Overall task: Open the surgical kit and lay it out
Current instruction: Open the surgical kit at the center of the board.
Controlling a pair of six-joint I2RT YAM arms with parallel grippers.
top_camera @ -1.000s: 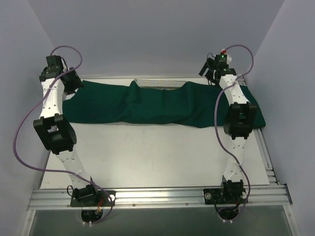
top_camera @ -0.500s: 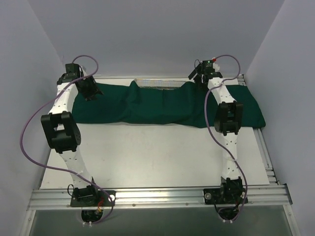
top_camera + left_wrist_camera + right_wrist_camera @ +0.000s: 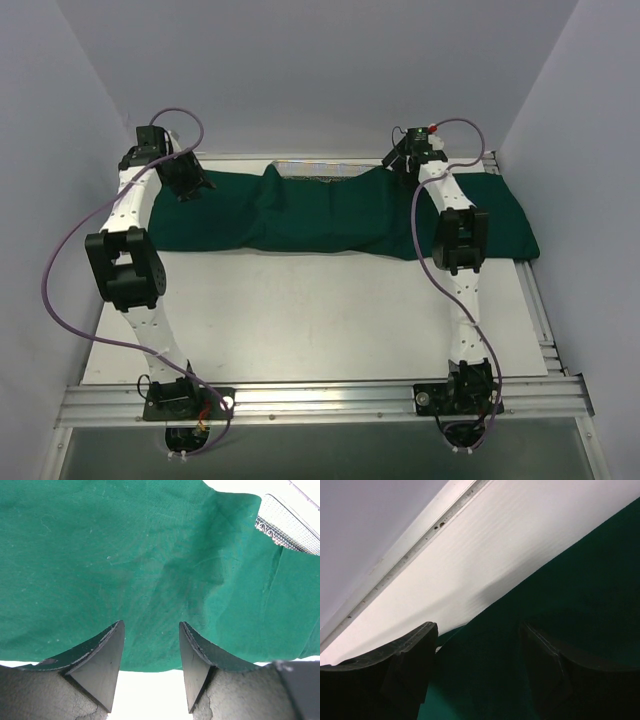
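We find the cloth (image 3: 340,215) lying across the far part of the table (image 3: 320,330), running from near the left side out to the right edge. The wire-mesh tray (image 3: 322,172) sits under the cloth at the far middle — only a strip of its far rim shows behind the folds. The left gripper (image 3: 185,180) is over the cloth's far-left end, and the right gripper (image 3: 400,160) over its far edge, just right of the tray — the arms' bases stand at the near edge.
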